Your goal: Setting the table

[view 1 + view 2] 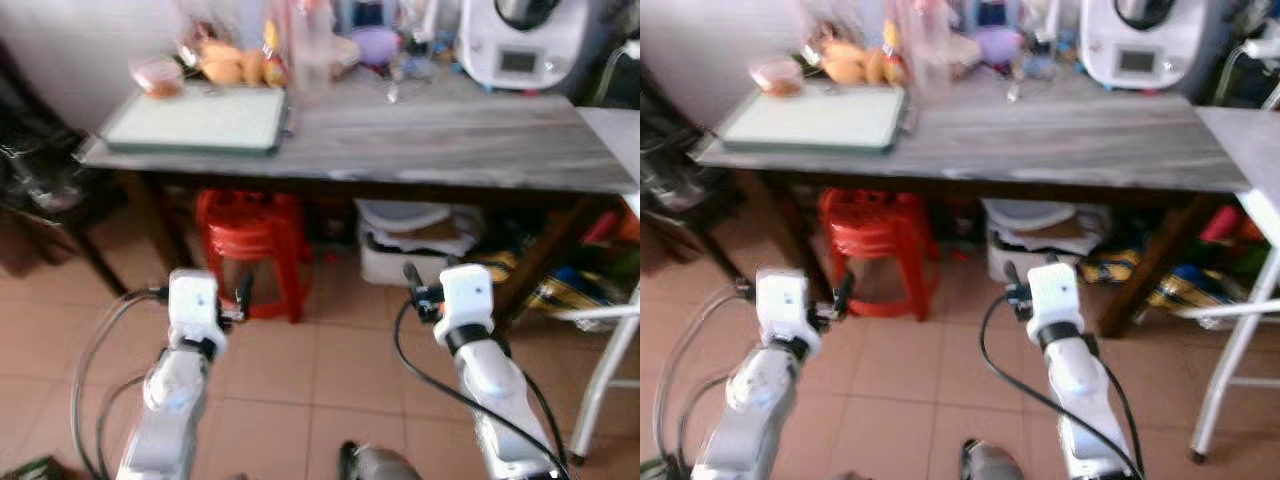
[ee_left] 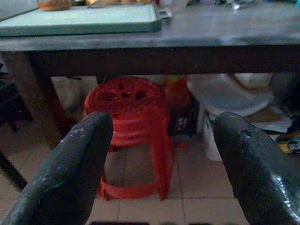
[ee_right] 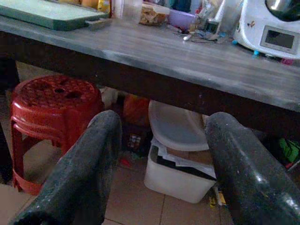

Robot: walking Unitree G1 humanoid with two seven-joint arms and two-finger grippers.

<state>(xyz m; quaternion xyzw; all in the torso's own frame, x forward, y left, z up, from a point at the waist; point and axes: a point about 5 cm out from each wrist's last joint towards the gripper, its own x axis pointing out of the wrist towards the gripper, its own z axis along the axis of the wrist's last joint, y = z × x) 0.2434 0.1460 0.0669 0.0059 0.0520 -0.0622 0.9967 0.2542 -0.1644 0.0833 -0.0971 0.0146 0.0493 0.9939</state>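
Note:
A long grey wooden table (image 1: 420, 140) stands ahead of me. On its left end lies a pale green tray (image 1: 195, 120). Along the back edge sit a small pink bowl (image 1: 158, 75), orange food packets (image 1: 230, 62), a clear plastic container (image 1: 310, 60), a purple bowl (image 1: 375, 42) and a white kitchen machine (image 1: 515, 40). Both arms are held low in front of the table, below its top. My left gripper (image 2: 161, 126) is open and holds nothing. My right gripper (image 3: 164, 119) is open too, also with nothing between its fingers.
Under the table stand a red plastic stool (image 1: 250, 235) and a white bin (image 1: 410, 250) with clutter beside it. Dark furniture (image 1: 40, 190) sits at the left. A white chair leg (image 1: 610, 360) and a second grey surface (image 1: 615, 135) are at the right. The floor is tiled.

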